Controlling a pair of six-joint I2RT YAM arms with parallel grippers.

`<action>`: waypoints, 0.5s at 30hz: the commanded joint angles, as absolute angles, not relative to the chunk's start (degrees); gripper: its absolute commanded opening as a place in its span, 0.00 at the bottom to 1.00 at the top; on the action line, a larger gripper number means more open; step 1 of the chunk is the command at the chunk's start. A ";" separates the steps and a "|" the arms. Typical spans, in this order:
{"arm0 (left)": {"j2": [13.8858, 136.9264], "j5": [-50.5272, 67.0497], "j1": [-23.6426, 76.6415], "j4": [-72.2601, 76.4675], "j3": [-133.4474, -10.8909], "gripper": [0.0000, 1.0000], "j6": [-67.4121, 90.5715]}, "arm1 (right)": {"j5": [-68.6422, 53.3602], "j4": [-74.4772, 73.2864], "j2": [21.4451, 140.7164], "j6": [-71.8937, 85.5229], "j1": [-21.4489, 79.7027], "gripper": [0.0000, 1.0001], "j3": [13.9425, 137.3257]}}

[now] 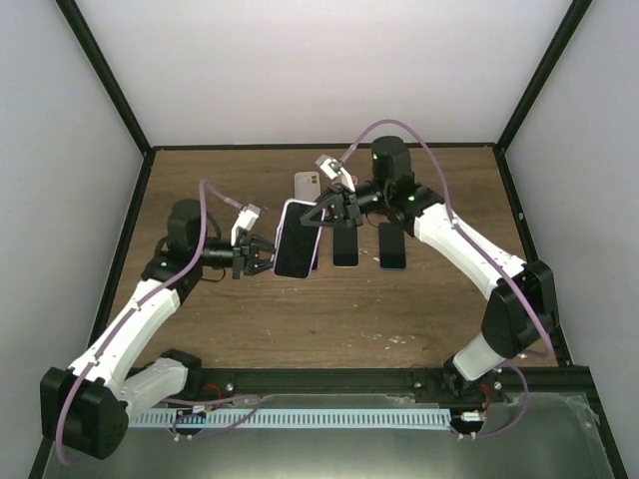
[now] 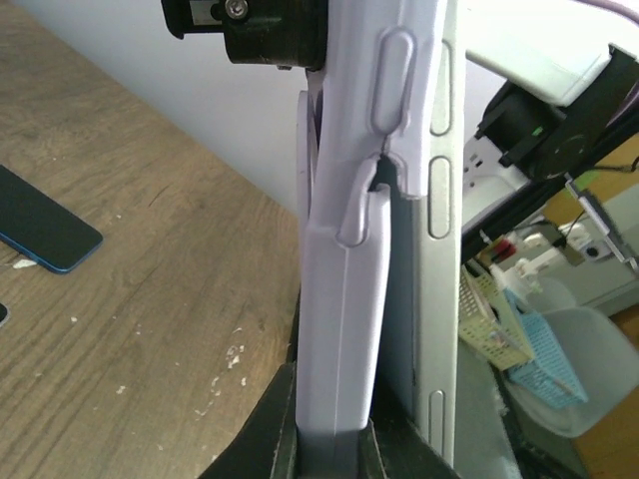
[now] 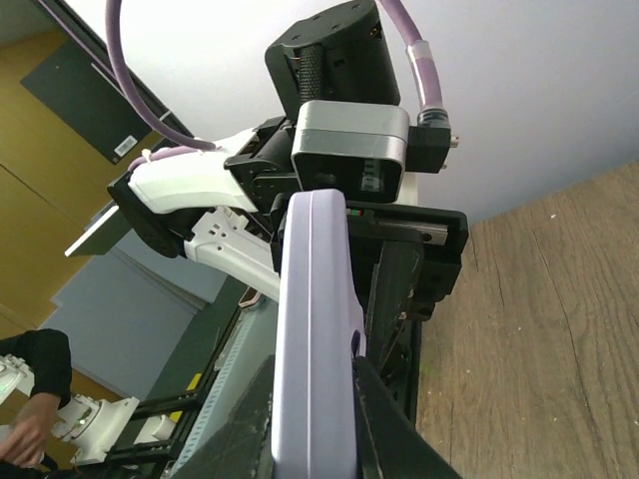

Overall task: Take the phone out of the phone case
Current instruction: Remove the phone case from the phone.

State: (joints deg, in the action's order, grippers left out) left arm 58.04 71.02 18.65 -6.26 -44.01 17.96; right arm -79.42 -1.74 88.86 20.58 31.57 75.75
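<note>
Wood-grain tabletop, white walls on three sides, black frame posts at the corners.

- Task item: phone in a lilac phone case, held up off the table between my two arms, near the middle. Dark screen faces the overhead camera.
- Left gripper: closed on the case's lower end. In the left wrist view my dark fingers flank the lilac edge with no slack.
- Right gripper: closed on the opposite end. In the right wrist view the lilac edge rises straight up from between my fingers.
- Case condition, left wrist view: the lilac side wall is buckled partway up, with a small dark gap at the bend. The phone's pale silver side, with its oval buttons, stands just beside the case wall and is partly uncovered.
- I cannot tell how much of the phone remains seated in the case.

Other items flat on the table, beyond and to the right of the held phone:
- white phone, far side
- black phone
- dark phone with a blue rim, well apart from the lifted one
</note>
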 commanded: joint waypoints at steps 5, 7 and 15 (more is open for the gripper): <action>56.31 71.48 14.22 11.78 -40.46 0.00 33.42 | -77.49 -12.86 91.71 10.12 34.08 0.10 81.84; 56.29 71.50 12.21 14.58 -39.10 0.00 36.61 | -75.97 -14.87 92.07 8.65 32.73 0.20 83.47; 57.46 69.81 8.86 16.35 -37.97 0.00 40.83 | -66.19 -22.77 92.72 0.60 28.04 0.54 89.44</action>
State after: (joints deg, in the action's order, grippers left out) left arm 57.21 71.57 10.37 11.18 -38.26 36.01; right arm -71.81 -17.87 93.19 6.85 29.89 85.43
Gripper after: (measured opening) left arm 0.082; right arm 0.499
